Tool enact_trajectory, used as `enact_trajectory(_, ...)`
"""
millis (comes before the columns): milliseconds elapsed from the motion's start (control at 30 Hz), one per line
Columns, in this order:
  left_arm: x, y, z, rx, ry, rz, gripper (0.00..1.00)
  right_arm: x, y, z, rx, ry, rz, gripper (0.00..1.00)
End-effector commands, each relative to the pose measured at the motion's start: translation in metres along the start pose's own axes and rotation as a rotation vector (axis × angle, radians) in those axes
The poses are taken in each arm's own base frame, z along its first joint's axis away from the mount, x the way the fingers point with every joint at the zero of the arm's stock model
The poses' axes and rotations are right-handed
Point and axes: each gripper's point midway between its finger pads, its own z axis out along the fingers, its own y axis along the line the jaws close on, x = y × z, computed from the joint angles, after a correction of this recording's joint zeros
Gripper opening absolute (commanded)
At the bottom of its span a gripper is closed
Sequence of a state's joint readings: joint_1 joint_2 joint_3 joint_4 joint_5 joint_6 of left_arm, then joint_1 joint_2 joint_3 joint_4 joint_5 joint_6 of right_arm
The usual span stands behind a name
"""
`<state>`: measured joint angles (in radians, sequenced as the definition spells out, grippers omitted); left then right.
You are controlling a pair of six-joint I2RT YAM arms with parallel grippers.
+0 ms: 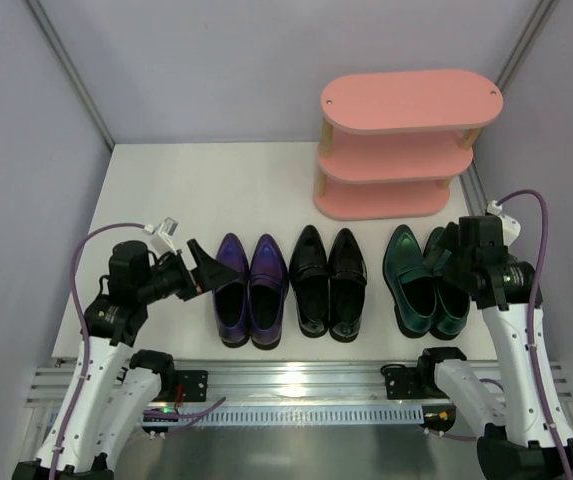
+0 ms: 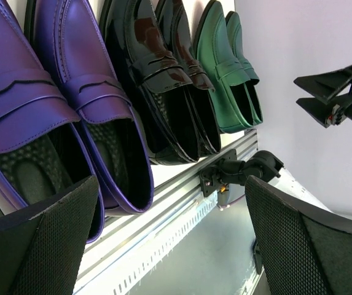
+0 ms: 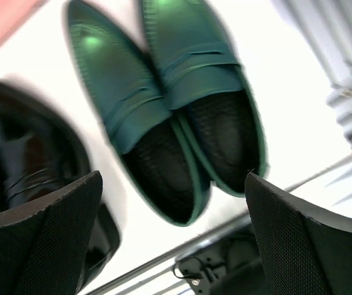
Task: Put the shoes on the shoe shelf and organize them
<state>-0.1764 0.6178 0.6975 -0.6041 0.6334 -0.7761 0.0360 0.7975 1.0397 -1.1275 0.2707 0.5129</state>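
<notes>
Near edge of white table (image 1: pixel 166 190), in one row L to R: purple pair (image 1: pixel 249 290), black pair (image 1: pixel 328 283), green pair (image 1: pixel 421 282). All glossy pointed loafers. Toes toward back wall, heels toward alu rail (image 1: pixel 296 378) at front. Shoes of each pair side by side, touching or nearly so, w/ narrow gaps btw pairs. All six flat on soles on table, dark insides showing.

Pink shelf (image 1: pixel 411 100) at back R of table, close to wall. 3 oval boards on pale posts. Stands just beyond toes of black & green pairs, apart from them.

L claw (image 2: pixel 170 184): released, fingers (image 2: pixel 46 246) spread wide, grasping nothing. Hangs high above table just L of purple pair, level w/ L purple shoe, aimed sideways across the row. No contact visible. From L wrist cam: looks along heel ends of all 3 pairs, w/ R arm's claw in air at far R.

R claw (image 3: pixel 173 178): likewise released, pads (image 3: pixel 305 246) far apart, nothing btw them. Hovers over R side of green pair, hiding part of R green shoe in top view. From R wrist cam: looks down on both green shoe openings, black pair at L edge, corner of pink shelf at top L. R wrist pic blurred, so cannot tell for sure whether touching the shoe; appears clear of it.
</notes>
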Motion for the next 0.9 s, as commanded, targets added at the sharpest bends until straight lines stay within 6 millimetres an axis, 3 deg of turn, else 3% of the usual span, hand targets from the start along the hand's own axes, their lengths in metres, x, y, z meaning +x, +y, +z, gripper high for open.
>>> enact_trajectory(0, 0.006, 0.0, 0.002, 0.022, 0.03, 0.013, 1.0, -0.014, -0.041, -0.005, 0.283, -0.034, 0.065, 0.97)
enact_trajectory(200, 0.008, 0.003, 0.006, 0.023, 0.048, -0.01, 1.0, -0.028, -0.068, -0.008, 0.462, -0.079, 0.164, 0.97)
enact_trajectory(267, 0.007, 0.0, 0.005, 0.035, 0.044, -0.006, 1.0, -0.026, -0.077, 0.001, 0.494, -0.033, 0.19, 0.97)
enact_trajectory(333, 0.007, -0.001, 0.006, 0.045, 0.044, -0.01, 1.0, -0.023, -0.073, 0.019, 0.44, 0.029, 0.225, 0.97)
enact_trajectory(367, 0.007, -0.002, 0.006, 0.05, 0.041, -0.013, 0.99, -0.02, -0.083, 0.029, 0.454, 0.055, 0.257, 0.97)
enact_trajectory(533, 0.009, 0.0, 0.01, 0.064, 0.046, -0.034, 1.0, -0.003, -0.059, 0.059, 0.295, 0.174, 0.226, 0.97)
enact_trajectory(567, 0.007, -0.001, 0.011, 0.076, 0.038, -0.029, 1.0, -0.004, -0.042, 0.064, 0.198, 0.176, 0.228, 0.97)
enact_trajectory(867, 0.01, 0.001, 0.014, 0.088, 0.042, -0.047, 1.0, 0.003, -0.006, 0.049, -0.102, 0.093, 0.132, 0.97)
